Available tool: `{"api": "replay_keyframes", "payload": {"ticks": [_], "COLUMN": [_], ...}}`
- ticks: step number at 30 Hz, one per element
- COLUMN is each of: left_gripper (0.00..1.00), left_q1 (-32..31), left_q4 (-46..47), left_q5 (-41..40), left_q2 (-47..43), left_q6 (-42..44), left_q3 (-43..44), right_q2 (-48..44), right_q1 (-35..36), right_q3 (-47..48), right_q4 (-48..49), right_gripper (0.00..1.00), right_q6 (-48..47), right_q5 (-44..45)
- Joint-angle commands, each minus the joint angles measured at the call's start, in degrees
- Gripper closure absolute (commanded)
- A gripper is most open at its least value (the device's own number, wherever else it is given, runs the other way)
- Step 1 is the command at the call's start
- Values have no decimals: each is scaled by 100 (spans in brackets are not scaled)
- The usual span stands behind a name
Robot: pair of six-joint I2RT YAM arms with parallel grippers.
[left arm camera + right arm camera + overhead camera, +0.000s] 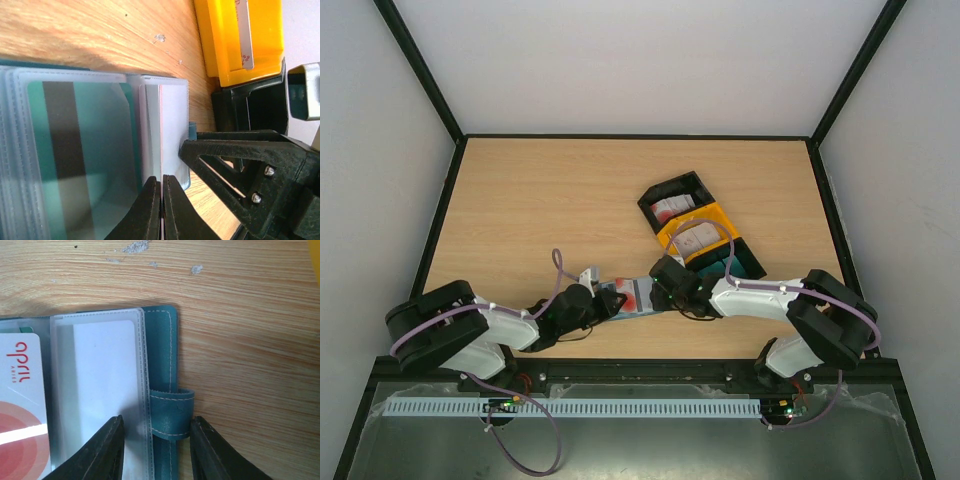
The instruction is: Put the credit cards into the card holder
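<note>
Both arms lie low over the table (540, 200) and reach inward from the lower corners of the top view, meeting at the card holder (632, 297), which lies open just below centre. The three-bin tray (665, 190) sits just to its upper right.

The left gripper (161, 182) points to the right. Its jaws are drawn almost together on a thin edge that lines up with the red-rimmed edge of a white card (151, 130) standing at a clear sleeve. A green card (75, 160) shows through the next sleeve.

The right gripper (155, 427) points to the left. Its fingers (107, 452) are spread wide and straddle the holder's outer edge and the snap tab (172, 412). Whether they touch the holder cannot be told. A red-marked card (20, 440) lies at the lower left of that view.
</note>
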Motion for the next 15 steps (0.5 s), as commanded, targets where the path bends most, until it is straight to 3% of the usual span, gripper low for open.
{"api": "replay_keyframes", "payload": {"ticks": [1, 15], "left_gripper": [97, 97], "left_q1": [-44, -62], "left_q4": [67, 177], "left_q5": [-301, -358], "left_q2": [-145, 136], "left_q6": [171, 20], "left_q3": [-10, -35], "right_q2": [47, 11], "right_q1": [39, 36], "right_q3": [-192, -269], "right_q4": [-144, -79], "right_gripper": [65, 66], "right_q6": [98, 213], "right_q5": [96, 71]}}
